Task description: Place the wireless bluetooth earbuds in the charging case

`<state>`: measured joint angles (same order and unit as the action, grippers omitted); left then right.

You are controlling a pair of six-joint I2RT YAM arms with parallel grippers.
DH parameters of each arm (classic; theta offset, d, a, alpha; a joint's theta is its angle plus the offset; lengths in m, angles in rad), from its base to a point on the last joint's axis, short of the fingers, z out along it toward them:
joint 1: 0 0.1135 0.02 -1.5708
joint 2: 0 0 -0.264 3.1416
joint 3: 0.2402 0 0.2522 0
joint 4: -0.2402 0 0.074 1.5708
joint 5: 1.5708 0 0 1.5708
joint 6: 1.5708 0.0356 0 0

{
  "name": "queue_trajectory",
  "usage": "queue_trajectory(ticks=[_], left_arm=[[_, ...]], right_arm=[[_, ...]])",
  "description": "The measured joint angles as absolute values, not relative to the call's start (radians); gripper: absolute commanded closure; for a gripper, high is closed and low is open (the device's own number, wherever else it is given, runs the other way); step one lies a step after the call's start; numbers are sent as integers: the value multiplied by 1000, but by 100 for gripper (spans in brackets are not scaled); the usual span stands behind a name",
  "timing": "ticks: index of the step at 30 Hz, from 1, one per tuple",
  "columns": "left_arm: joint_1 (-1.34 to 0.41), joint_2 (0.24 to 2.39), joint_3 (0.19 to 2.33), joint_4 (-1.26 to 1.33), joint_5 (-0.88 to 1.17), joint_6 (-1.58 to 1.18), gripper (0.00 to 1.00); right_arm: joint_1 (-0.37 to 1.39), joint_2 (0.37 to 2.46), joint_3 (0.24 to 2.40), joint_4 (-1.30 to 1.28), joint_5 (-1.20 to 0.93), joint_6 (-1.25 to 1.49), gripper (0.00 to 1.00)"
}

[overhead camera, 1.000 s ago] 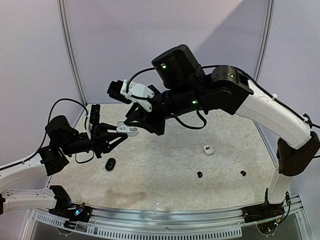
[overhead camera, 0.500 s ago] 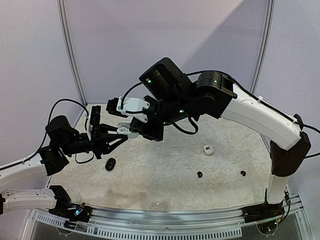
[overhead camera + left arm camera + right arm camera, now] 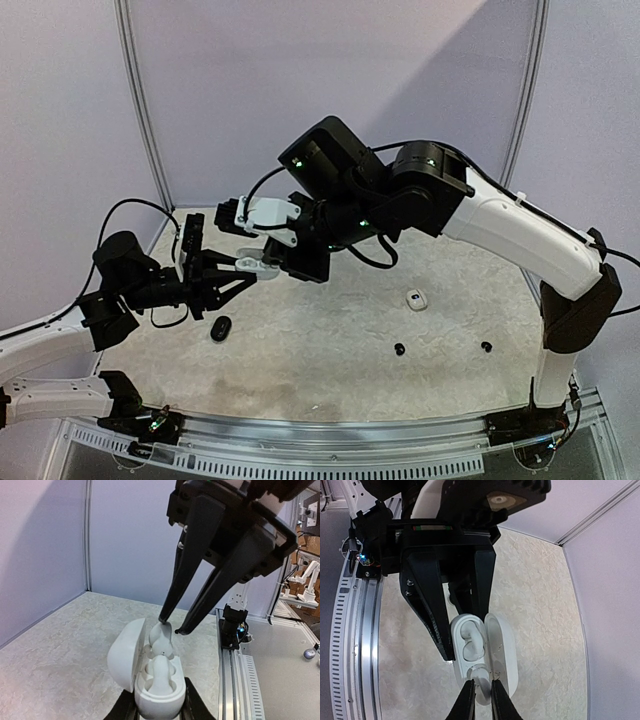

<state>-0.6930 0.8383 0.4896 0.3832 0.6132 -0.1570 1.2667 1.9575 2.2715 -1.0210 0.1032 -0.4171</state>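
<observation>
Left gripper point(image 3: 238, 272): clamped on the white pebble-shaped plastic charging case point(image 3: 159, 700), which it holds up off the table with the lid swung open.
Near socket: a tiny rounded white plastic earbud point(image 3: 159, 672) lies seated.
Far socket: a second white earbud point(image 3: 161, 632) stands upright, not fully down.
Right gripper point(image 3: 171, 626): slim black tips part open at that upright bud.
Speckled beige table point(image 3: 330, 330): black oval case point(image 3: 221, 328), small black earbud point(image 3: 399, 349), white oval case point(image 3: 416, 299), another black earbud point(image 3: 486, 346), all apart.
</observation>
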Motion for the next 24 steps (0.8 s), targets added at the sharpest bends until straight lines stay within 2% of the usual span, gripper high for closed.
queue_trajectory(ticks=[13,24], left_arm=[[-693,838,490,380,617,-149,100],[-693,838,490,386,617,-147,100]], right_arm=[[1267,1991,2289,-1010,92,-434,88],[1267,1998,2299,-998,68,-433,83]])
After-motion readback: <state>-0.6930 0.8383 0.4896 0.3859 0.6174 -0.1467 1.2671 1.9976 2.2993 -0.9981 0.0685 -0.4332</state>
